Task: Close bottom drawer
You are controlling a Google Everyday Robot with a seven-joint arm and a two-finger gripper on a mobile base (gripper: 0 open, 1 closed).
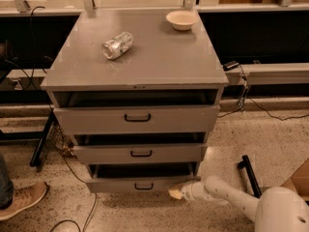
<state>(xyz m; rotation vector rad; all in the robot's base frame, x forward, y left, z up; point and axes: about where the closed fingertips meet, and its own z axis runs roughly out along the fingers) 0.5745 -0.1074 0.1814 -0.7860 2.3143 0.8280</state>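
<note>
Your end effector [175, 193] sits low, right of centre in the frame, with its tip at the right end of the bottom drawer [120, 184] front. It's touching or just beside the panel, can't tell which. Can't tell either whether it's wide or narrow, and it isn't holding anything. The white arm [227, 197] runs back to the lower right corner.

The bottom drawer is the lowest of three and is pulled out a bit, with a dark gap showing above its front. It has a grey metal, shallow panel with a small black loop handle [144, 186] at centre.

Handling, as a judgement: it's rigid metal on slides and probably moderately heavy. No grasp is needed, a flat push on the front will do. You're off at the right end, so it may rack or bind. Push nearer the handle if you can, and keep it straight in.

The middle drawer [140, 153] and top drawer [137, 119] above it are also partly open, so leave them. On the cabinet's top surface [159, 62], a can [117, 45] lies on its side and a bowl [181, 19] sits at the upper right. A shoe [21, 200] is at the lower left.
</note>
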